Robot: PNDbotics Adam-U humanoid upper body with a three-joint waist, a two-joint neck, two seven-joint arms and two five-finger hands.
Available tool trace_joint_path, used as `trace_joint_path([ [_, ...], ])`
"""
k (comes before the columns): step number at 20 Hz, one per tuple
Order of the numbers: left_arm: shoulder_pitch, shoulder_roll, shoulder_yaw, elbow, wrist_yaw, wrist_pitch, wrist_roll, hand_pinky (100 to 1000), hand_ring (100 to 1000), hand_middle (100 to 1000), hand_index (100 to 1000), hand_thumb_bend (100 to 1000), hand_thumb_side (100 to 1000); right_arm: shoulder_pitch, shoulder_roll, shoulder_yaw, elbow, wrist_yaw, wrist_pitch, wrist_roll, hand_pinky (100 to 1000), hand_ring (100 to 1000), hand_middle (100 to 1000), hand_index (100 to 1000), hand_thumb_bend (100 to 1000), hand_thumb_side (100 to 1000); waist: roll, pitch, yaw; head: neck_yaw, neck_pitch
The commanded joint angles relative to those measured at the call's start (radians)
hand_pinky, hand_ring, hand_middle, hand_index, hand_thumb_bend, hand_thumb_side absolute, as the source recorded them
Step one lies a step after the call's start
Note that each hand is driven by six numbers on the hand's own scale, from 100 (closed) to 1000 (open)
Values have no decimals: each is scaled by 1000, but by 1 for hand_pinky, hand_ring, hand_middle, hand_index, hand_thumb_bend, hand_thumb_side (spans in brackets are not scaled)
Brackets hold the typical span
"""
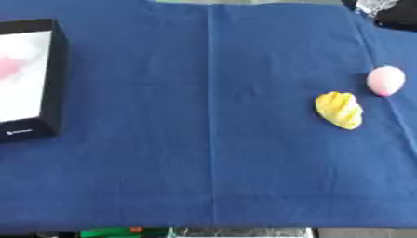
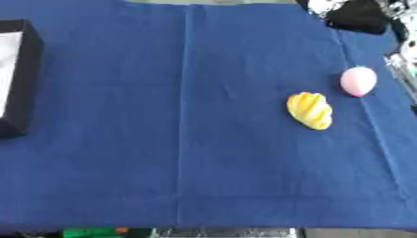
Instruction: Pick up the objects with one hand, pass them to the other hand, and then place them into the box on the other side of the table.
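Only part of one robot hand shows, and both hands are open; yellow thing [image 1: 339, 110] and pink egg [image 1: 385, 80] await the box [image 1: 50, 79].

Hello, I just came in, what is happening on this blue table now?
Nothing is being handled at this moment; only part of one robot hand shows, at the upper right edge. A yellow ridged object and a pink egg-shaped object lie apart on the right side of the blue tablecloth. The black box stands at the left edge, with something pink showing inside on its white bottom. So both objects still wait to be picked up, passed over and placed in the box.
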Motion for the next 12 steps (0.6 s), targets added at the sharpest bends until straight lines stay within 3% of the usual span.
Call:
trace_joint_path([
  [1, -7, 15, 13, -35, 28, -10, 33, 697, 687, 637, 768, 100, 625, 11, -66, -17, -19, 2, 16, 49, 703, 769, 773, 781, 600, 314, 4, -24, -1, -16, 1],
  [12, 6, 12, 8, -40, 52, -10, 63, 701, 694, 640, 765, 100, 637, 106, -166, 15, -19, 61, 39, 292, 760, 777, 771, 789, 601, 371, 1, -22, 4, -24, 1],
])
